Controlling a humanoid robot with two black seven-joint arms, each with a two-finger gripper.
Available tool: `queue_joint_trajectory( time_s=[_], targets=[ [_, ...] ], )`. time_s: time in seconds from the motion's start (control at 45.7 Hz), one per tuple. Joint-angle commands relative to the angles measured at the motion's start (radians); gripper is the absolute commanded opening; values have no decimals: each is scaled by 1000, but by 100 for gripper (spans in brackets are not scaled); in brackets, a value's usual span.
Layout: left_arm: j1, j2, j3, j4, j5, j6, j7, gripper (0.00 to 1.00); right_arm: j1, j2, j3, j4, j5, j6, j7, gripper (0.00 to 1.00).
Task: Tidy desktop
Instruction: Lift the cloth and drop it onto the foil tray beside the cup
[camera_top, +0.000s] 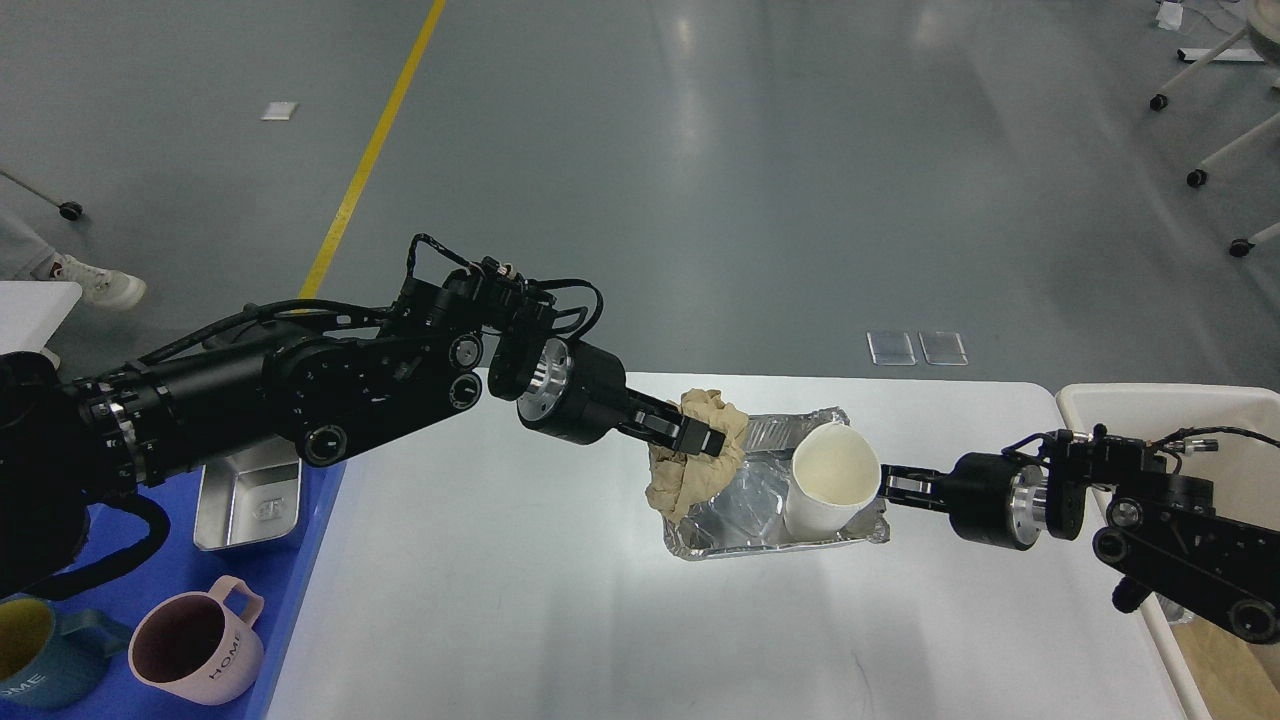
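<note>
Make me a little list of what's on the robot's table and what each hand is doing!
table: white desktop
left gripper: shut on crumpled brown paper, over foil tray's left end
right gripper: at the white paper cup; grip hidden
foil tray: held up off table, cup standing in it
blue tray: metal dish, pink mug, blue mug
bin: off-white, at right

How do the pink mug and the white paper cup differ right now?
The pink mug has a handle and "HOME" lettering; the white paper cup is plain, with no handle. The mug stands in the blue tray, the cup in the foil container. The mug stands free; the right hand meets the cup. Both are upright.
</note>
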Motion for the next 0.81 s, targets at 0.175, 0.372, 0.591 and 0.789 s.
queue_joint_trajectory(
  time_s=[0.175, 0.372, 0.591, 0.789],
  targets=[
    [0, -74, -4, 46, -3, 20, 0, 33, 2, -5, -1, 9, 1, -2, 0, 0],
    [0, -95, -7, 64, -11, 54, 0, 71, 2, -12, 1, 9, 1, 0, 0, 0],
    [3, -95, -5, 64, -26, 81, 0, 90, 2, -17, 1, 9, 4, -2, 0, 0],
    [3, -91, -16, 64, -54, 85, -2, 92, 2, -26, 2, 8, 19, -2, -2, 0]
  ],
)
